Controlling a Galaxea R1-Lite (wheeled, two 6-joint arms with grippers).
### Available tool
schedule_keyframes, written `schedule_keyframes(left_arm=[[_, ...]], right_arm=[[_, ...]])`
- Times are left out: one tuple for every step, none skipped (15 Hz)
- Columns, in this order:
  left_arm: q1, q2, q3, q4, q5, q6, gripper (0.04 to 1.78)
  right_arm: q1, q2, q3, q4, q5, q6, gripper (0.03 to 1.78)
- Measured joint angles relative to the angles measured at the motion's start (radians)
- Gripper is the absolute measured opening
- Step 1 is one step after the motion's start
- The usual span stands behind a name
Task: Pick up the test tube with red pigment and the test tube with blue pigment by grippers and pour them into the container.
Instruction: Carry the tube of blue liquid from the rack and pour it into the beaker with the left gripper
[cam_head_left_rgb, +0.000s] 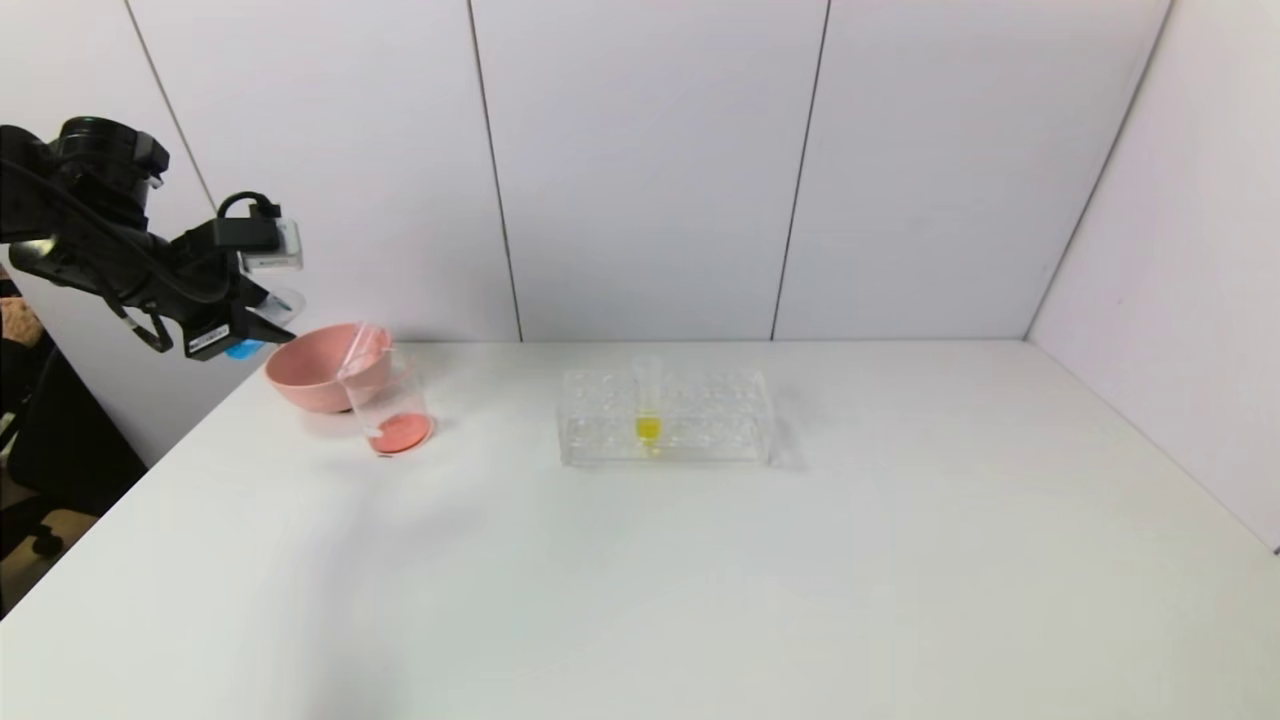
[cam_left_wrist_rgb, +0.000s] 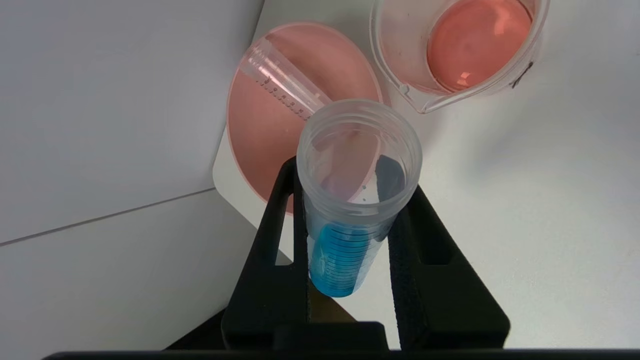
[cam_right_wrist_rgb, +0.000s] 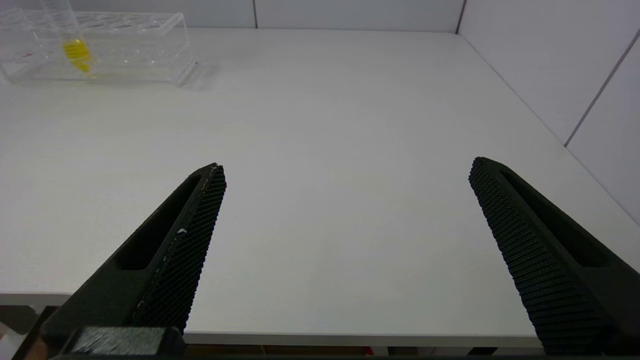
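The left gripper (cam_left_wrist_rgb: 350, 250) is held above the table's far left corner, its matte black fingers clamped on the test tube with blue pigment (cam_left_wrist_rgb: 350, 215), a clear ribbed plastic tube with a threaded rim and blue liquid at its rounded tip. Only a sliver of blue is seen in the head view. An empty graduated tube (cam_left_wrist_rgb: 282, 82) is seen lying slantwise in the smooth pink bowl (cam_left_wrist_rgb: 260, 130). Just beside the bowl stands the container (cam_head_left_rgb: 392, 405), a clear spouted beaker holding red liquid. The clear rack (cam_head_left_rgb: 665, 418) holds a yellow-tipped tube (cam_head_left_rgb: 648, 405). The right gripper (cam_right_wrist_rgb: 345, 200), with textured pads spread wide apart, is shown only by its wrist view, low at the table's (cam_head_left_rgb: 700, 580) near edge.
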Motion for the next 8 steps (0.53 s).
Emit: schedule_keyframes(left_arm=[[-0.005,0.005,0.0,-0.001,0.037,0.009,0.46],[-0.013,0.01,0.0,-0.004,0.067,0.011,0.46],[-0.019,0.015,0.0,-0.005,0.077,0.013,0.46],[-0.027,0.019,0.0,-0.007,0.079,0.016,0.46],[-0.034,0.022,0.0,-0.007,0.079,0.019,0.46],[-0.041,0.024,0.0,-0.007,0.079,0.031,0.46],[-0.044,0.025,0.0,-0.009,0.079,0.051,0.46],[-0.045,0.026,0.0,-0.01,0.079,0.061,0.46]], right_arm=[[0.0,0.0,0.0,0.0,0.0,0.0,1.77],[0.0,0.0,0.0,0.0,0.0,0.0,1.77],[0.0,0.0,0.0,0.0,0.0,0.0,1.77],[0.0,0.0,0.0,0.0,0.0,0.0,1.77],[0.0,0.0,0.0,0.0,0.0,0.0,1.77],[0.0,0.0,0.0,0.0,0.0,0.0,1.77],[0.0,0.0,0.0,0.0,0.0,0.0,1.77],[0.0,0.0,0.0,0.0,0.0,0.0,1.77]])
